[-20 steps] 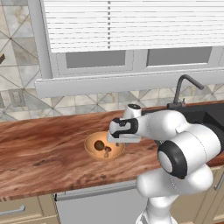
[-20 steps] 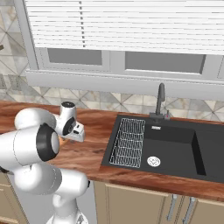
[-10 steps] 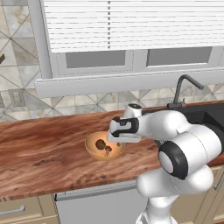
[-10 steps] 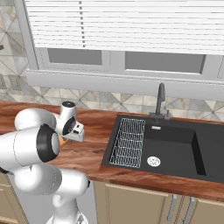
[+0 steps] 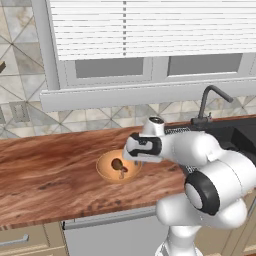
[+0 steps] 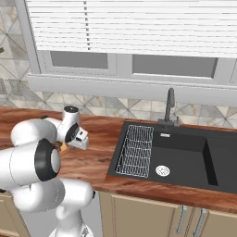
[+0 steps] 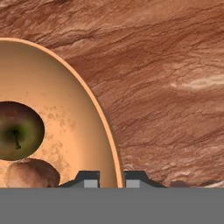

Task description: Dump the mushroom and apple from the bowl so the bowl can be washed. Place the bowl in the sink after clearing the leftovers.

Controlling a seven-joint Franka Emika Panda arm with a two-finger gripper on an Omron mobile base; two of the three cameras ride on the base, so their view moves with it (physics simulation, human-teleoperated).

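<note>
The light orange-tan bowl rests on the wooden counter, left of my hand. Inside it lie a dark reddish-green apple and a brown mushroom; they show as dark lumps in the left base view. My gripper is shut on the bowl's right rim, one finger inside the wall and one outside. In the left base view the gripper reaches down at that rim. A sliver of the bowl peeks out behind the arm. The black sink lies to the right.
A white wire rack sits in the sink's left part, with a round drain beside it. The dark faucet stands behind the basin. Bare wooden counter stretches left of the bowl. Tiled wall and window run along the back.
The fingers have closed onto the bowl's rim. The arm and the bowl have hardly moved.
</note>
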